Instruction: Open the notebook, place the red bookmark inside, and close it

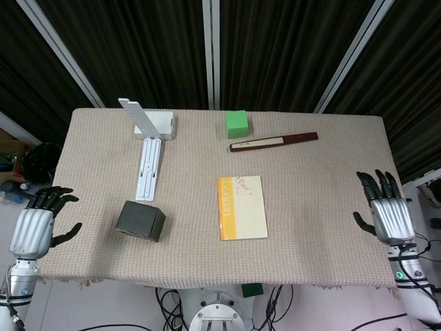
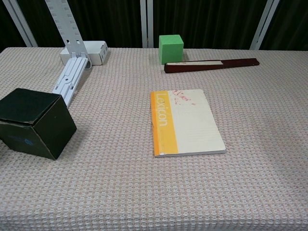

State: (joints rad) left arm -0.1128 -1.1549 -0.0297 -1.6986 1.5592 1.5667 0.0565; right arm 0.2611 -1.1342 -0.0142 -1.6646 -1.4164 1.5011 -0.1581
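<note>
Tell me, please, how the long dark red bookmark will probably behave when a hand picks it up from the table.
The red bookmark looks fairly thick and long, so it is probably stiff and unlikely to bend. It lies flat on the woven tablecloth, so fingers may struggle to get under its edge. Being flat, it should not roll.

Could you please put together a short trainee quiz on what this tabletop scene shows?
1. True or false: the notebook lies closed, and neither robot hand touches it.
2. Which object lies nearest the red bookmark? A) the black box B) the green cube C) the white folding stand
3. Fill in: the band along the notebook's spine is ____.

Key: 1 true, as the left robot hand and the right robot hand hang open at the table edges. 2 B. 3 orange.
</note>
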